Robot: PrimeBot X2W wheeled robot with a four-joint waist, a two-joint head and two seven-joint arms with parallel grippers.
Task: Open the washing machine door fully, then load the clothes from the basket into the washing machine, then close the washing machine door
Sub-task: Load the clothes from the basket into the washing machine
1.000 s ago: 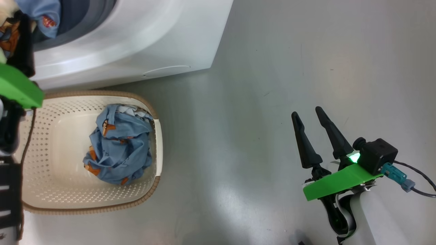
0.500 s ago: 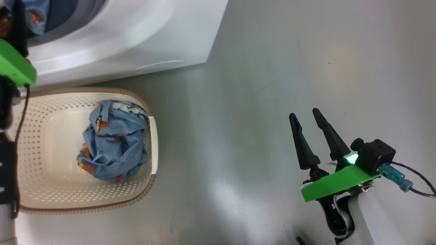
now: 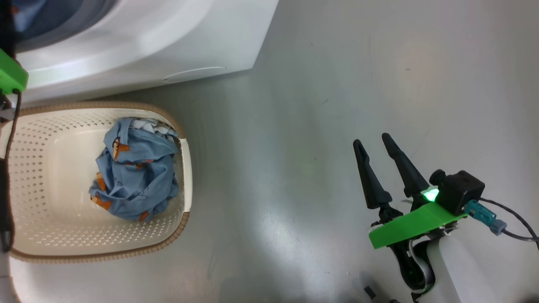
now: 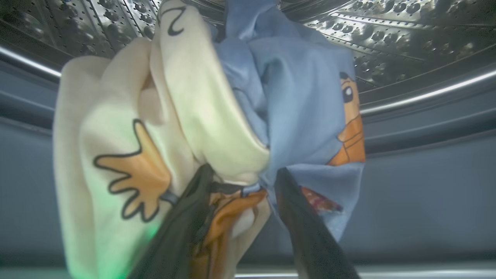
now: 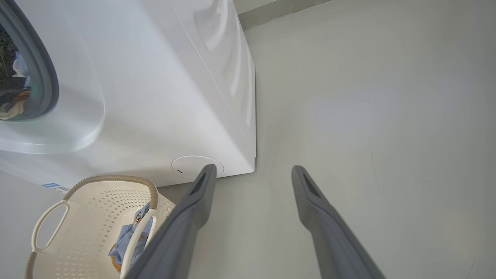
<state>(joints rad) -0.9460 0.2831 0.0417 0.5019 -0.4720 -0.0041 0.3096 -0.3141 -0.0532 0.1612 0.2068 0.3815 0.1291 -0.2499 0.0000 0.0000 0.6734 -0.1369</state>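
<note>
Clothes (image 4: pixel 294 116) bunched between the left gripper's (image 4: pixel 243 170) spread jaws inside the washing machine (image 3: pixel 168 38) may snag and drag out; the right gripper's (image 3: pixel 371 140) gape empty.

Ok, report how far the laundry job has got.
Done: the drum is reachable, so the door is open. In hand: garments at the left gripper, jaws parted, inside it. Left: the blue clothes in the basket, then closing the door.

Grey floor (image 3: pixel 337 84) (glossy) under basket (image 3: pixel 186 176) and washing machine (image 3: pixel 168 42)
</note>
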